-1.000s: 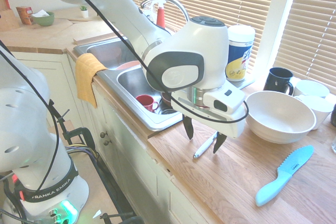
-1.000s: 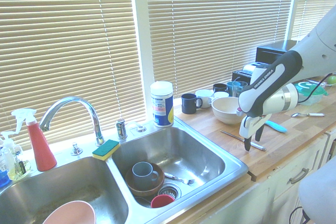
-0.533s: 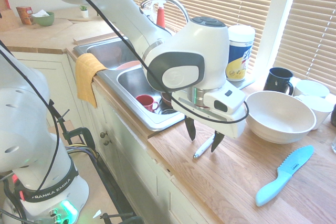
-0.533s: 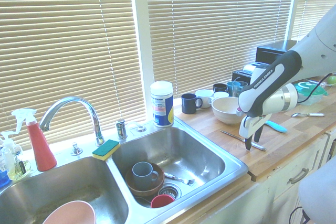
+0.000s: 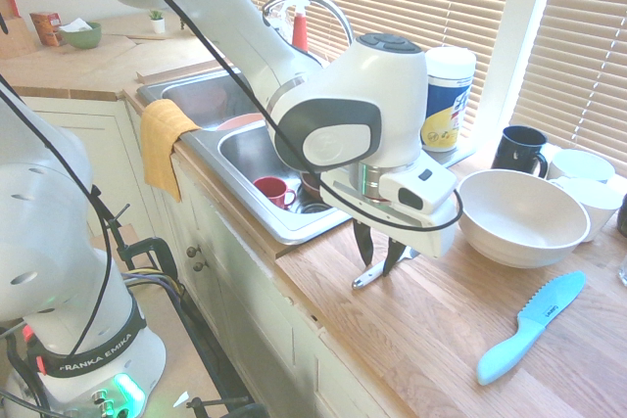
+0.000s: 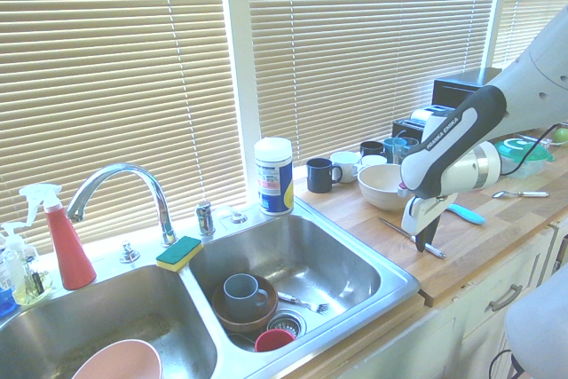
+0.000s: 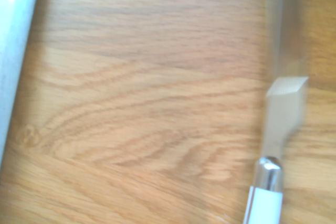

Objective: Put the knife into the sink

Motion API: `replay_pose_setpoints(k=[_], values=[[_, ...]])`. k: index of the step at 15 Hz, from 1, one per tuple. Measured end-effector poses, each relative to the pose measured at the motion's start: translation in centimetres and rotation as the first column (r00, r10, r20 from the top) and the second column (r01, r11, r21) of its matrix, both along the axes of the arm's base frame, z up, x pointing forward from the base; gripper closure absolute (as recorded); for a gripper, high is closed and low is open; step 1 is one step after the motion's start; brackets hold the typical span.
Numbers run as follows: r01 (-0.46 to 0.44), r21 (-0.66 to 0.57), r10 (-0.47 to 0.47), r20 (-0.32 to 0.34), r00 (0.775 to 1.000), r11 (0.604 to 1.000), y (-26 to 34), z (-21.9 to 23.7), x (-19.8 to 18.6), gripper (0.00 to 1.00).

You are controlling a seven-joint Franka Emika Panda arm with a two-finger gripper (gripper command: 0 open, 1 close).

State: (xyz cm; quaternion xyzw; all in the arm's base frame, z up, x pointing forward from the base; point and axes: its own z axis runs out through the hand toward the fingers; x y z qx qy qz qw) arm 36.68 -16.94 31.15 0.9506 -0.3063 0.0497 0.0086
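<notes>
Pincer (image 5: 378, 271) with dark tapering fingers parted around the slim shiny knife (image 5: 370, 275), grained wooden worktop (image 5: 441, 340), rounded white bowl (image 5: 524, 222)

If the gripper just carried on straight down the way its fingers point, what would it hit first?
Most likely the wooden countertop: the gripper points down at it, fingertips very close. The knife lies between or right beside the fingertips, so they might brush it; depth there is unclear.

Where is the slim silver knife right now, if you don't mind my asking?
In the first exterior view, the knife lies on the wooden counter at the claw, just right of the sink.
</notes>
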Motion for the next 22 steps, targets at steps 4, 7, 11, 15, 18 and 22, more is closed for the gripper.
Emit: replay_pose_setpoints(k=[4, 7, 11, 15, 18, 22], values=[[0.002, -0.001, -0.002, 0.01, 1.0, 1.0, 0.0, 0.1, 0.1, 1.0], [0.006, 0.003, -0.006, 0.014, 1.0, 1.0, 0.2, 0.1, 0.2, 1.0], [0.021, 0.029, -0.022, 0.03, 0.999, 0.999, 1.8, 1.9, 2.0, 1.0], [0.045, 0.025, -0.046, 0.073, 0.996, 0.999, 4.8, 7.4, 3.9, 1.0], [0.136, 0.009, -0.136, 0.081, 0.987, 0.991, 9.9, 8.6, 5.0, 1.0], [0.229, 0.022, -0.23, 0.109, 0.967, 0.973, 16.7, 8.4, 6.9, 1.0]])
